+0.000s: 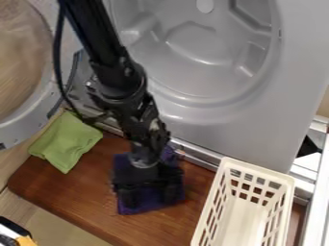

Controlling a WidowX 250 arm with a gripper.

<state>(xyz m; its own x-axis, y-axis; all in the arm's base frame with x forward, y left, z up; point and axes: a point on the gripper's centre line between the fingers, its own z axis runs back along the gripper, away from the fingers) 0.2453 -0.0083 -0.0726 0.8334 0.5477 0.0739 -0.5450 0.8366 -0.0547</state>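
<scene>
front-loading machine (298, 72): grey, door (26, 126) open at left
wooden board (83, 190): brown, before the machine
basket (234, 230): cream, slotted, at the board's right
gripper (150, 195): over the purple cloth (149, 206), fingers apart
purple cloth: flat on the board
green cloth (64, 139): folded, at the board's upper left

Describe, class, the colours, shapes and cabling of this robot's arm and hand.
The arm is black, with a smooth, straight upper tube and chunky, angular joints. A thin black cable loops beside it. The hand is black, broad and blocky, below a greyish collar.
</scene>
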